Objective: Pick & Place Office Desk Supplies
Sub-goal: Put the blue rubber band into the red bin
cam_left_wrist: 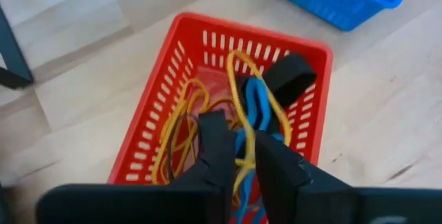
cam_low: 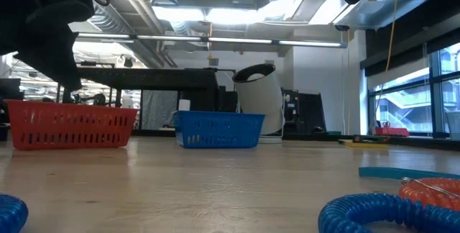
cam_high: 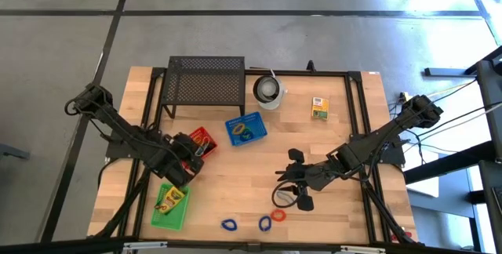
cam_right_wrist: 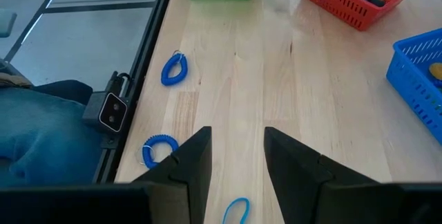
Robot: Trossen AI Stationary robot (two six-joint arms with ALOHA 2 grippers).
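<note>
- We see the left gripper (cam_left_wrist: 238, 156) above the red basket (cam_high: 201, 143) on the left part of the counter (cam_high: 235, 183); its fingers (cam_left_wrist: 215, 148) stand a narrow gap apart, with a yellow loop (cam_left_wrist: 243, 106) and a blue loop (cam_left_wrist: 254, 110) running between them, and we cannot tell whether they grip either loop.
- We see more yellow loops and a black piece (cam_left_wrist: 289, 76) lying inside the red basket.
- We see the right gripper (cam_right_wrist: 238, 151) over bare wood at the right of the counter, its fingers (cam_right_wrist: 197, 156) apart and holding nothing.
- We count two blue coiled loops (cam_right_wrist: 174, 70) lying apart near the counter's front edge, and another thin blue loop (cam_right_wrist: 236, 211) just under the right gripper.
- We see a red coiled loop (cam_high: 279, 215) beside a blue one (cam_high: 264, 223) at the front edge in the high view.
- We see a green basket (cam_high: 170, 206) at the front left, holding a yellow-and-green box (cam_high: 171, 199).
- We see a blue basket (cam_high: 245, 129) near the middle, with items inside.
- We see a yellow-and-green box (cam_high: 318, 108) lying alone toward the back right.
- We see a black mesh stand (cam_high: 205, 81) and a white cup (cam_high: 269, 91) at the back.
</note>
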